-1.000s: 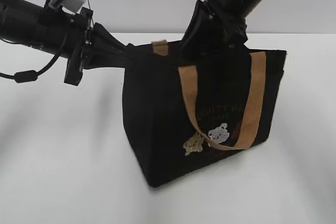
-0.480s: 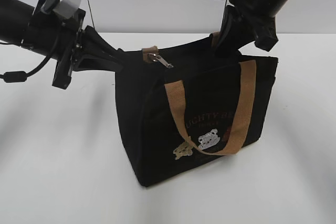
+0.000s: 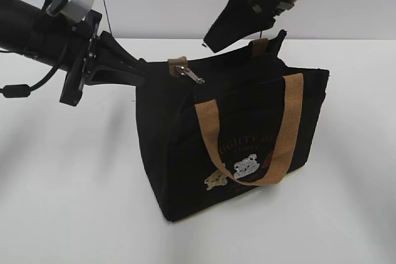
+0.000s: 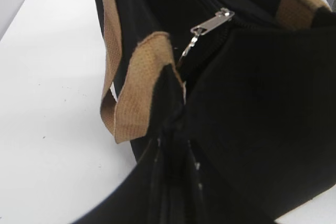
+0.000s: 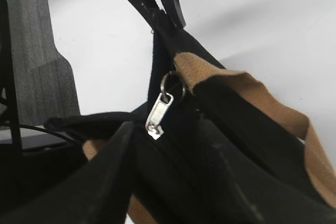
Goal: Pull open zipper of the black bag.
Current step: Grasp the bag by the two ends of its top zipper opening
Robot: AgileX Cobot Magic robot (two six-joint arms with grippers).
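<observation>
A white table [image 3: 74,202] carries the black bag [image 3: 185,165], a boxy tote that stands upright near the middle with its tan handles [image 3: 207,122] draped down the front. The left gripper [image 3: 145,69] is clamped on the bag's left top corner, by the tan tab [image 4: 144,77], its jaws nearly closed on the fabric, bracing the bag. The right gripper [image 3: 216,38] hangs above the top edge, clear of the bag, jaws part open and holding nothing. The zipper [image 3: 235,69] runs along the top, and its small silver pull [image 3: 193,76] lies at the left end, just beside that tan tab, free and untouched. From where the pull sits, I judge the zipper drawn along most of its length, though I cannot tell if the mouth gapes open.
</observation>
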